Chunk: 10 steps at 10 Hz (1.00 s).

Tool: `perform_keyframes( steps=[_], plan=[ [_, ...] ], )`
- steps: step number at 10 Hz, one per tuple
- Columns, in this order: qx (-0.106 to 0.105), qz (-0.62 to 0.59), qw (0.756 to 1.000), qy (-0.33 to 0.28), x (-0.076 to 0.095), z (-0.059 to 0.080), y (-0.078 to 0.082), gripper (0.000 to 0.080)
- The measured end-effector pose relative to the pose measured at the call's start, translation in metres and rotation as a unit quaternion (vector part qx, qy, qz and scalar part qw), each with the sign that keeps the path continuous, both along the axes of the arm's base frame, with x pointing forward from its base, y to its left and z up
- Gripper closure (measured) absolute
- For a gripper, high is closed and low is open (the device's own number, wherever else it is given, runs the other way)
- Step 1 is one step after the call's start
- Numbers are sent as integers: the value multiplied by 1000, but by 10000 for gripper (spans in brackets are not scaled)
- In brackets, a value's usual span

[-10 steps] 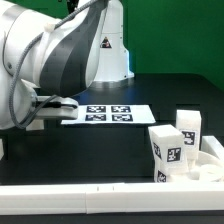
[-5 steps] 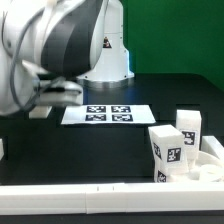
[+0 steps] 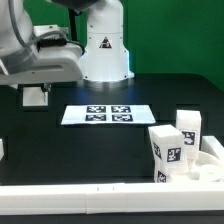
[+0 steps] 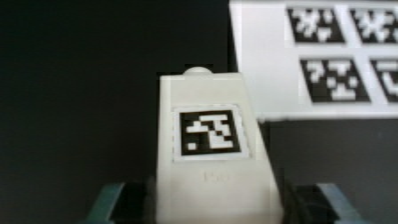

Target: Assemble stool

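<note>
Pinching one tagged stool leg [image 4: 214, 120] in gripper [image 4: 217, 205], fingers [image 4: 118, 200] pressed against both long sides, tag face toward wrist camera. Holding it over black table [image 3: 70, 150], leg tip near marker board [image 4: 338, 55] but not touching. Sitting at upper left of exterior frame, under arm [image 3: 40, 55]. Marker board flat at exterior frame centre. Two more tagged legs [image 3: 166, 152] upright at lower right, in white seat [image 3: 210, 152], partly cropped. White rail [image 3: 90, 192] along bottom edge.
</note>
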<state>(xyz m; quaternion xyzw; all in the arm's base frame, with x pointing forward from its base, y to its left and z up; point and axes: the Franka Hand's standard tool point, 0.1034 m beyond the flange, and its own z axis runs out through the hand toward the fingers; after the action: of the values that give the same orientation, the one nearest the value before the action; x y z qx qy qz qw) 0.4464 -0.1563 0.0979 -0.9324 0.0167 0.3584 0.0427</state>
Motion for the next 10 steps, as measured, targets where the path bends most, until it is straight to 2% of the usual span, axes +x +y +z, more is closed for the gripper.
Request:
perform_keyframes(
  steps=[1, 3, 4, 5, 7, 8, 9, 10],
  plan=[
    [11, 6, 999, -32, 19, 25, 22, 471],
    [15, 29, 993, -113, 53, 61, 48, 471],
    [10, 31, 984, -177, 57, 52, 43, 471],
    [10, 25, 982, -189, 48, 50, 41, 471],
    [-2, 23, 963, -268, 60, 53, 41, 471],
    [-18, 7, 957, -290, 74, 67, 63, 471],
    [-20, 25, 948, -318, 95, 83, 93, 471],
    [-21, 38, 936, -348, 109, 94, 106, 471]
  ],
)
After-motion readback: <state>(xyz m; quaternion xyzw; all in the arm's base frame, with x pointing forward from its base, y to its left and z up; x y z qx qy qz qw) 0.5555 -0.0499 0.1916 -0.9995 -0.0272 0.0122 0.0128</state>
